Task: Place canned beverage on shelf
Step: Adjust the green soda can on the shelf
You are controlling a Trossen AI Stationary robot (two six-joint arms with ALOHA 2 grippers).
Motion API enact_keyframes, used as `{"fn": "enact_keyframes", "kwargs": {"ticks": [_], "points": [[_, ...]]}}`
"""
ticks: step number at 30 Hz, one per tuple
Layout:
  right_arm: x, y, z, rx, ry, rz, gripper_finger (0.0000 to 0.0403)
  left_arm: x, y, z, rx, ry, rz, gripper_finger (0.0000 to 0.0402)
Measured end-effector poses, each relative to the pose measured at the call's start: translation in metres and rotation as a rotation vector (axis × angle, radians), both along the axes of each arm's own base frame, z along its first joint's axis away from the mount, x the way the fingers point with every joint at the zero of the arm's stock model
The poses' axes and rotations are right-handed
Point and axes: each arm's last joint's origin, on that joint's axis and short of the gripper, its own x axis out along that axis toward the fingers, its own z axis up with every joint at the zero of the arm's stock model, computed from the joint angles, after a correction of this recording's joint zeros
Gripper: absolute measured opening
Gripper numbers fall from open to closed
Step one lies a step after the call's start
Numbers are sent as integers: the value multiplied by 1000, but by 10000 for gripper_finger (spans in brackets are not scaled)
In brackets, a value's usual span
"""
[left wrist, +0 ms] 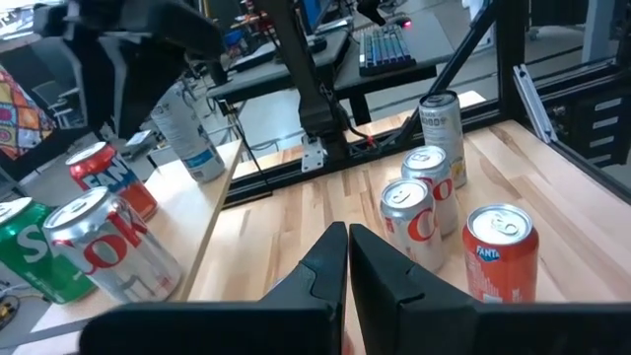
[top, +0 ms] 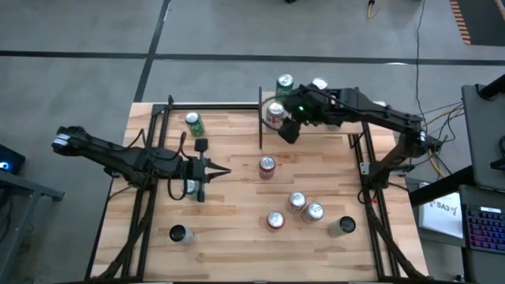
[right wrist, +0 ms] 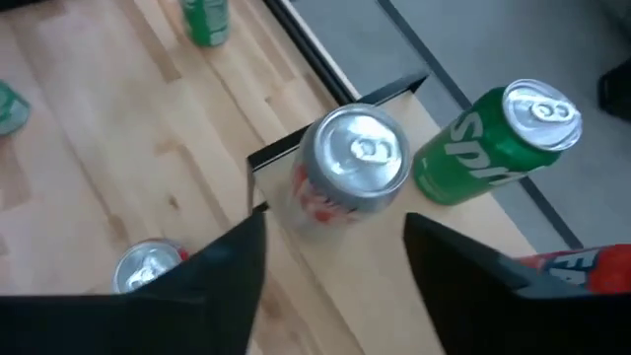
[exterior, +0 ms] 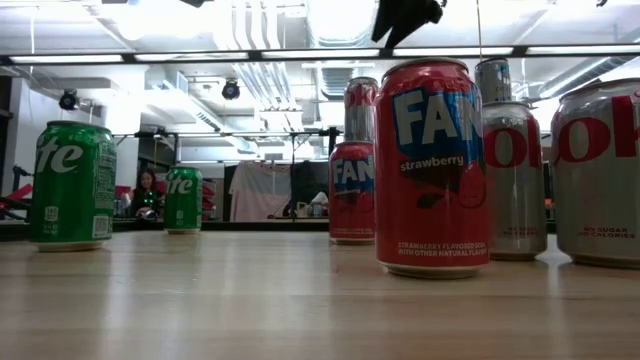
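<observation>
While the right hand hovers above the shelf with fingers spread apart, a silver can stands upright on the pale wood beneath it, apparently just set down beside a green can. Fingers together, the left hand waits over the striped table.

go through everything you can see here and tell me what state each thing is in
Left gripper: shut, empty, over the table's left-middle.
Right gripper: open, above the silver can.
Silver can: upright on the shelf, not gripped.
Green Sprite can: upright on shelf.
Strawberry Fanta can: upright, mid-table.
</observation>
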Motion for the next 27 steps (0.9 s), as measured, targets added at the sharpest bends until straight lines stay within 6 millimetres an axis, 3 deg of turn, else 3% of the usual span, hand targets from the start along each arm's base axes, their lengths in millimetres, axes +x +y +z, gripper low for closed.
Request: {"fn": "enact_keyframes", "kwargs": {"ticks": [11, 19, 27], "points": [[-29, 8, -33, -53, -117, 37, 21, 11, 0, -1, 33, -41, 6, 0], [-25, -3, -36, -127, -263, -76, 9, 15, 9, -9, 72, -15, 42, 0], [-18, -40, -29, -186, -301, -206, 9, 10, 21, -21, 106, 13, 74, 0]]}}
